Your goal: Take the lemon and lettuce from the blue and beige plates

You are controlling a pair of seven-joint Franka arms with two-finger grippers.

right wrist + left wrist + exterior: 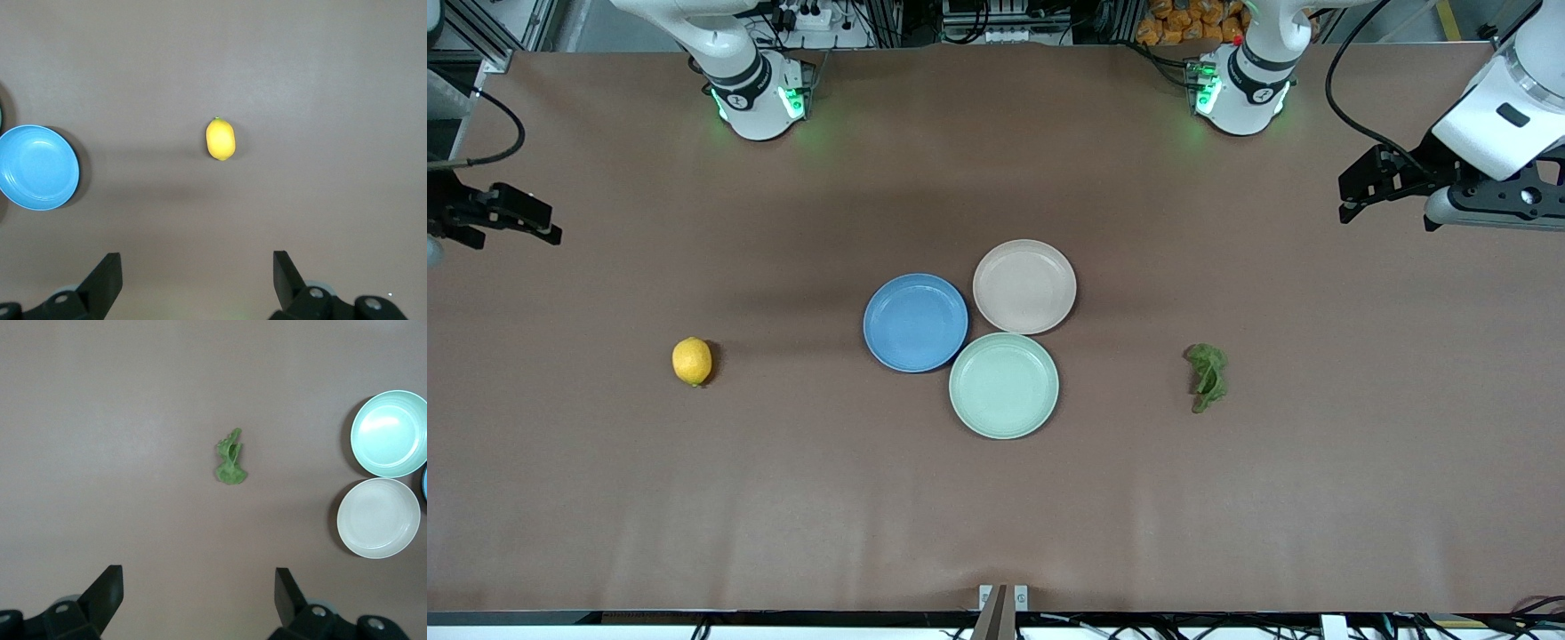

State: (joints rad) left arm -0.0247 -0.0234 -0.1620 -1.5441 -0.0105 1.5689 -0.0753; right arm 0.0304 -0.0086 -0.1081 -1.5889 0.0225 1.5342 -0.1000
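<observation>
Since the lemon [692, 361] and lettuce [1207, 376] both lie on the bare bench [996, 498], well apart from the empty blue plate [915, 322] and beige plate [1024, 286], we judge both already off their plates. Our left pincer [1356, 191] and right pincer [538, 227] hang over the bench ends, fingers apart, holding nothing.

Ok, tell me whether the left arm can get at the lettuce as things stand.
Probably yes. The lettuce lies alone on the bare table toward the left arm's end, apart from the plates. The left gripper hangs open above the table with nothing between. The right gripper waits, open, over the lemon's end.
</observation>
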